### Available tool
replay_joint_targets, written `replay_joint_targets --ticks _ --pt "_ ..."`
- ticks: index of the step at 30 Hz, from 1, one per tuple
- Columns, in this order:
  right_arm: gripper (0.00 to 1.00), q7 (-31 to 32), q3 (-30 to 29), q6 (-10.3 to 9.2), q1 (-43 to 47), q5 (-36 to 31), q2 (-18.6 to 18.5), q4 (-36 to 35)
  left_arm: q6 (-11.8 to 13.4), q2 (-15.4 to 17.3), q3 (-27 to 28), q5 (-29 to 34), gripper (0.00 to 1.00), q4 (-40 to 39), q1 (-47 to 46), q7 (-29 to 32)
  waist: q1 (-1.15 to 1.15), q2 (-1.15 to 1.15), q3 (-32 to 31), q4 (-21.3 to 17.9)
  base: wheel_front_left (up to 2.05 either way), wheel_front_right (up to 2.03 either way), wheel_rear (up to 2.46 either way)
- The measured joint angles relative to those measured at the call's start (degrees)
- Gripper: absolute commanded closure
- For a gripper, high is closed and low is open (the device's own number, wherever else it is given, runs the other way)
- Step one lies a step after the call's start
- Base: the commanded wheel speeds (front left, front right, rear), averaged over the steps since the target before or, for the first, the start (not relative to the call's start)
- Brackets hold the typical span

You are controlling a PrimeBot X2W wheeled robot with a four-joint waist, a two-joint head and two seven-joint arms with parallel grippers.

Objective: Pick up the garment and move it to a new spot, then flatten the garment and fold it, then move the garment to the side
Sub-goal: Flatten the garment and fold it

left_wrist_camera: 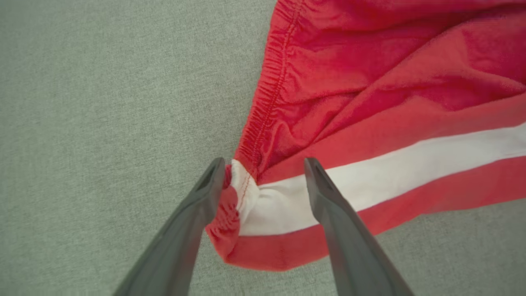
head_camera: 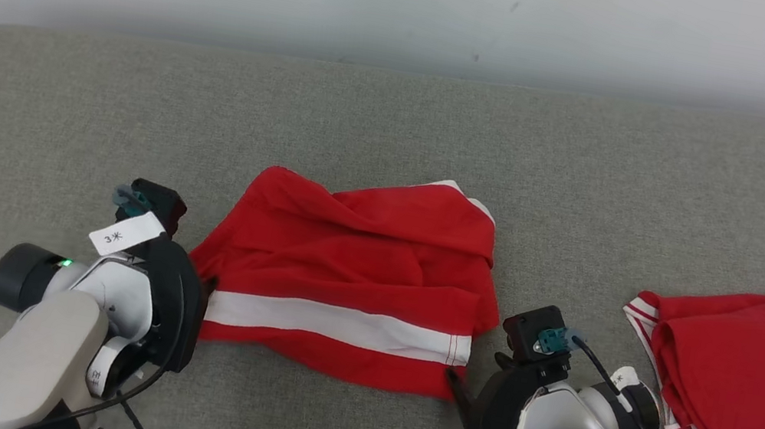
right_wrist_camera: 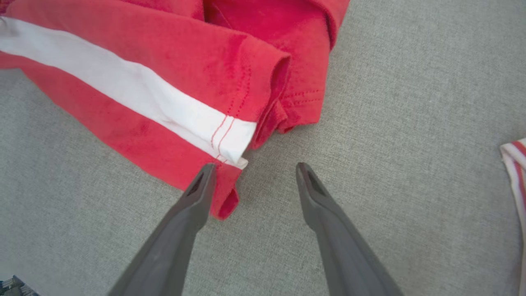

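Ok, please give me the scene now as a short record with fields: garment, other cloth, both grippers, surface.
garment: red shorts with a white stripe, rumpled, lying mid-surface
left gripper: jaws open, astride the waistband corner where the stripe ends
right gripper: jaws open, at the leg-hem corner, nothing held
other cloth: second red garment, lying apart on the robot's right
surface: grey fabric surface

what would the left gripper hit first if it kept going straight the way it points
Probably the red garment: the left gripper, open, straddles its waistband corner, where the white stripe ends. How far above the cloth it is I can't tell.
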Motion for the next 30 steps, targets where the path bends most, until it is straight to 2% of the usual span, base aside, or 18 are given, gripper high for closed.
replay_joint_targets --ticks 9,21,22,23,24,25,26,27,28,30 --pt "0.0 0.0 1.3 0.01 0.0 0.3 0.5 0.2 -0.2 -0.4 -0.1 0.1 0.0 3.1 -2.3 1.0 -0.02 0.0 0.1 1.0 0.0 0.0 0.0" --pt "0.0 -0.5 3.8 0.05 0.0 0.3 0.9 -0.3 -2.2 -2.2 -1.8 0.0 0.0 5.4 -2.3 1.4 -0.02 -0.01 0.4 0.9 0.0 0.0 0.0" --pt "0.0 -0.5 3.9 0.05 0.0 0.3 0.9 -0.3 -2.4 -2.3 -1.8 0.0 0.02 5.7 -2.4 1.4 -0.02 0.0 0.5 1.0 0.0 0.0 0.0" --pt "0.04 -0.5 4.0 0.03 0.1 0.3 0.9 -0.3 -2.7 -2.2 -1.8 0.0 0.08 5.9 -2.4 1.1 -0.02 -0.01 0.5 1.0 0.0 0.0 0.0" --pt "0.24 -0.5 4.1 -0.01 0.1 0.3 0.9 -0.2 -2.7 -2.3 -1.8 0.0 0.18 6.1 -2.4 1.0 -0.02 -0.01 0.5 1.0 0.0 0.0 0.0" --pt "0.33 -0.6 4.2 -0.02 0.1 0.3 0.9 -0.2 -2.7 -2.3 -1.9 0.0 0.27 6.2 -2.4 1.0 -0.02 0.0 0.5 1.0 0.0 0.0 0.0" --pt "0.35 -0.6 4.3 -0.13 0.1 0.3 0.9 -0.2 -2.7 -2.4 -1.9 0.0 0.33 6.4 -2.4 0.9 -0.02 0.0 0.5 1.0 0.0 0.0 0.0" --pt "0.33 -0.8 4.3 -0.34 0.1 0.3 0.9 -0.2 -2.7 -2.5 -1.9 0.0 0.42 6.5 -2.4 0.7 -0.02 0.0 0.5 1.0 0.0 0.0 0.0" --pt "0.33 -1.0 4.2 -0.52 0.1 0.3 0.9 -0.1 -2.7 -2.6 -1.9 0.0 0.44 6.6 -2.4 0.5 -0.02 0.0 0.5 1.1 0.0 0.0 0.0" --pt "0.17 -1.1 4.0 -0.83 0.1 0.3 0.9 0.1 -2.7 -2.7 -2.0 0.0 0.47 6.8 -2.6 0.4 -0.02 -0.01 0.5 1.1 0.0 0.0 0.0"
